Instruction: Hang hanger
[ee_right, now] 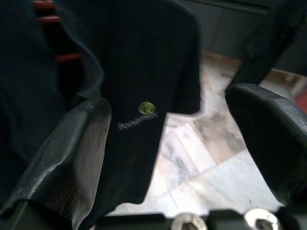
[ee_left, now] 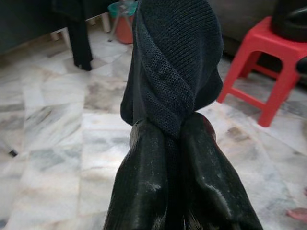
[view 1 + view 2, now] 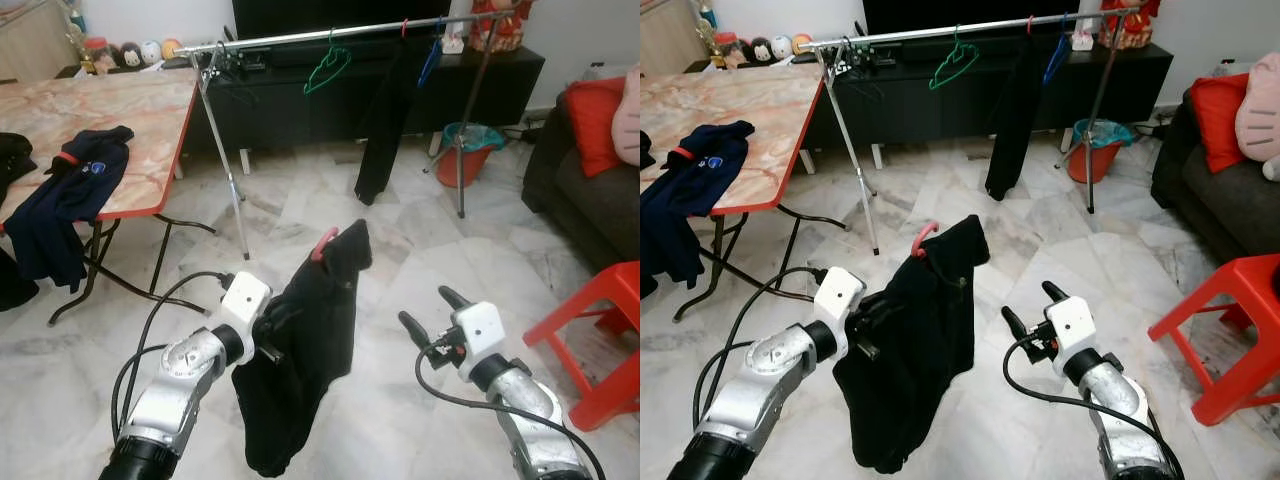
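Observation:
A black shirt (image 3: 300,370) hangs on a pink hanger whose hook (image 3: 325,243) sticks out at its top. My left gripper (image 3: 272,338) holds it up low in front of me, and its fingers (image 2: 144,182) are shut on the bunched black fabric (image 2: 172,96). To the right of the shirt, my right gripper (image 3: 425,306) stands open and apart from it. Between the right gripper's fingers (image 1: 72,158) the shirt's small yellow logo (image 1: 146,108) shows. Across the room stands the metal clothes rail (image 3: 330,33), with a green hanger (image 3: 327,70) and black trousers (image 3: 385,120) on it.
A marble-topped folding table (image 3: 110,120) with a navy garment (image 3: 75,190) draped over its edge stands at the left. A red stool (image 3: 600,330) and a dark sofa (image 3: 580,190) are at the right. A red bucket (image 3: 468,150) sits by the rail's far leg.

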Controlling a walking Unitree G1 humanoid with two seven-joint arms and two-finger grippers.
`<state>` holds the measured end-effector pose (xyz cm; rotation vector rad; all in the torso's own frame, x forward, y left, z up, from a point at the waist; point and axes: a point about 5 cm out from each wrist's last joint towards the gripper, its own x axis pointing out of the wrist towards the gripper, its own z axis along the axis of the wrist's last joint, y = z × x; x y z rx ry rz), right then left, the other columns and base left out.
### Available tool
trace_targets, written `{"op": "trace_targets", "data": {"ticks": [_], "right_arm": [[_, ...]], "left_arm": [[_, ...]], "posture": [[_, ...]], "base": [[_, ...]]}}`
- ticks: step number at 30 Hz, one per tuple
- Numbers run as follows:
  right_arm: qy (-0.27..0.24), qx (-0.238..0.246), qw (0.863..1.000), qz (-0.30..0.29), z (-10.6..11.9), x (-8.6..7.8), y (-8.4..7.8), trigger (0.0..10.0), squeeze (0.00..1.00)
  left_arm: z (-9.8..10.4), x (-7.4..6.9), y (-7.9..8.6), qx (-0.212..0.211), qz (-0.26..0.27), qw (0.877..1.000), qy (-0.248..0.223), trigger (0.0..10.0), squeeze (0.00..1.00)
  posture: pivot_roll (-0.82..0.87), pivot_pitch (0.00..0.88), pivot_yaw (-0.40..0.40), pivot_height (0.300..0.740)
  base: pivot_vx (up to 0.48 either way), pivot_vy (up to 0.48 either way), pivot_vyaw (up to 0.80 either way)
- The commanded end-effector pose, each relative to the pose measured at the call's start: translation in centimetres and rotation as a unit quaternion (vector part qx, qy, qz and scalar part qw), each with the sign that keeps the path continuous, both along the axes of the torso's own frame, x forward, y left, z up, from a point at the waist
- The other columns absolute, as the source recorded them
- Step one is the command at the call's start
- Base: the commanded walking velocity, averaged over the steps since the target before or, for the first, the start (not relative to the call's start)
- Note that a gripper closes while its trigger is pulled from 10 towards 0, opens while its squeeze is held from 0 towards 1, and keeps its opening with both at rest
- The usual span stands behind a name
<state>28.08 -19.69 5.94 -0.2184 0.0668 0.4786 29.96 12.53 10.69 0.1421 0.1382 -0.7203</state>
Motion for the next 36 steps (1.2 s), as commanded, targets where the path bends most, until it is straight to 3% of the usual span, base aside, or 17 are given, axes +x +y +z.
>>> {"op": "trace_targets", "data": {"ticks": [1,8,16,25,26,29,30,36], "right_arm": [[-0.002,-0.008,1.000,0.027,0.3,0.1,0.4,10.0,0.00],[0.023,-0.017,0.996,0.079,0.2,0.0,1.4,10.0,0.00],[0.022,-0.030,0.997,0.074,0.3,0.6,1.2,10.0,0.00],[0.018,-0.041,0.997,0.064,0.5,1.1,1.1,10.0,0.00],[0.019,-0.043,0.997,0.060,0.4,1.2,0.9,9.3,0.00],[0.019,-0.044,0.997,0.058,0.4,1.2,0.9,9.3,0.00],[0.019,-0.045,0.997,0.055,0.4,1.2,0.8,0.0,0.00],[0.023,-0.043,0.998,0.048,0.3,1.4,0.7,0.0,0.00]], "left_arm": [[2.2,0.5,-0.8,-0.008,-0.032,0.999,-0.032,10.0,0.00],[3.4,-0.1,-1.7,-0.015,-0.084,0.996,-0.034,10.0,0.00],[4.2,-0.9,-2.6,-0.022,-0.135,0.990,-0.026,10.0,0.00],[4.4,-1.2,-2.8,-0.020,-0.148,0.989,-0.018,10.0,0.00],[4.5,-1.3,-2.8,-0.019,-0.149,0.988,-0.016,10.0,0.00],[4.5,-1.3,-2.8,-0.019,-0.150,0.988,-0.015,10.0,0.00],[4.5,-1.3,-2.8,-0.019,-0.150,0.988,-0.015,10.0,0.00],[4.4,-1.4,-2.7,-0.015,-0.148,0.989,-0.012,10.0,0.00]], "posture": [[0.03,0.000,0.015,0.740],[0.03,0.000,0.014,0.740],[0.04,0.000,0.014,0.740],[0.04,0.000,0.016,0.740],[0.04,0.000,0.015,0.740],[0.04,0.000,0.015,0.740],[0.04,0.000,0.014,0.740],[0.04,0.000,0.012,0.740]], "base": [[0.000,0.000,0.00],[0.000,0.000,0.00],[0.000,0.000,0.00],[0.000,0.000,0.00],[0.000,0.000,0.00],[0.000,0.000,0.00],[0.000,0.000,0.00],[0.000,0.000,0.00]]}}
